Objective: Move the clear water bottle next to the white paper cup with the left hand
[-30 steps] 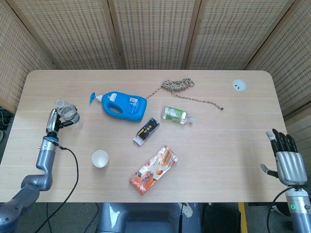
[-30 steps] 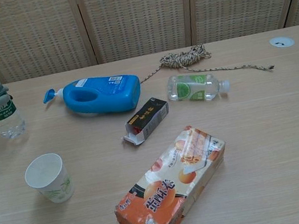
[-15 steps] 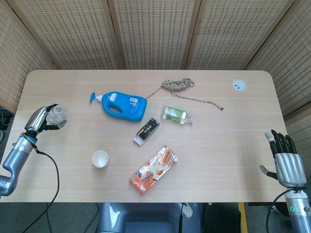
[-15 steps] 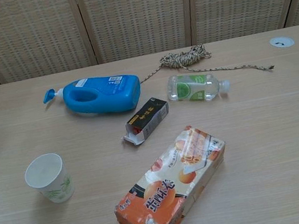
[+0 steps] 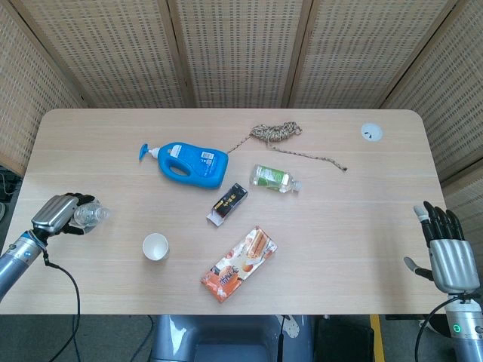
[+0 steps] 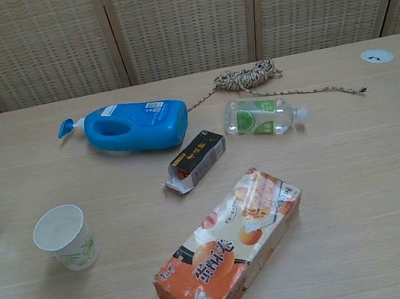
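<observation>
The left hand (image 5: 54, 214) has its fingers curled closed; the right hand (image 5: 448, 256) holds fingers straight, apart.

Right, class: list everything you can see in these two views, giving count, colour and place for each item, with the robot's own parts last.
table: one, light wood, under everything
clear water bottle: one, clear, far left, held by the left hand
white paper cup: one, white, front left, upright
detergent bottle: one, blue, lying centre-left
small bottle: one, clear with green label, lying centre
rope: one, beige, back centre
small box: one, black, open, centre
snack box: one, orange, front centre
round cap: one, white, back right
left hand: grips the bottle
right hand: front right, holding nothing
</observation>
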`<act>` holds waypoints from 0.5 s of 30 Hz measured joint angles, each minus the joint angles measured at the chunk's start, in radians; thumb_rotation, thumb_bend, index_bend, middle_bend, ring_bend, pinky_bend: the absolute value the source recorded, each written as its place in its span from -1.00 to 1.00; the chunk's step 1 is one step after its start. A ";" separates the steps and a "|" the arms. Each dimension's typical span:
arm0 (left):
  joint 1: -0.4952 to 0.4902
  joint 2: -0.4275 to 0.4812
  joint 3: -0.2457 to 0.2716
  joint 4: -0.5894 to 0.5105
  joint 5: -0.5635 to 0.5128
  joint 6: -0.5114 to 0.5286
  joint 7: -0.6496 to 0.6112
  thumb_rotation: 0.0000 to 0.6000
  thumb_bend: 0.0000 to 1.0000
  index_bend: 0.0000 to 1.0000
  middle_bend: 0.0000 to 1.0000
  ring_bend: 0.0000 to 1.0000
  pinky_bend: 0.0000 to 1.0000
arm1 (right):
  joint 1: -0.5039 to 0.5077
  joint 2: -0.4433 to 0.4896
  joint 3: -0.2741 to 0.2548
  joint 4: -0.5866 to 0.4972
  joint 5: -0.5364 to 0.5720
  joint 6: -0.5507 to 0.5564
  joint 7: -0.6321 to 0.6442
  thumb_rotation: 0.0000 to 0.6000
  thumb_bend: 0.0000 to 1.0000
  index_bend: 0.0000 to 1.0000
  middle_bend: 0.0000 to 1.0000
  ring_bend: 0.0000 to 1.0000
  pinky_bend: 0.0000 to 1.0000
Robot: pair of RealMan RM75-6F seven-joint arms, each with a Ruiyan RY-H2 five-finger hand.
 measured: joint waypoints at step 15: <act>-0.054 0.017 0.034 -0.097 0.022 -0.075 0.192 1.00 0.10 0.12 -0.02 -0.31 -0.11 | -0.006 -0.002 -0.002 -0.004 -0.003 0.008 -0.015 1.00 -1.00 -1.00 -1.00 -1.00 -1.00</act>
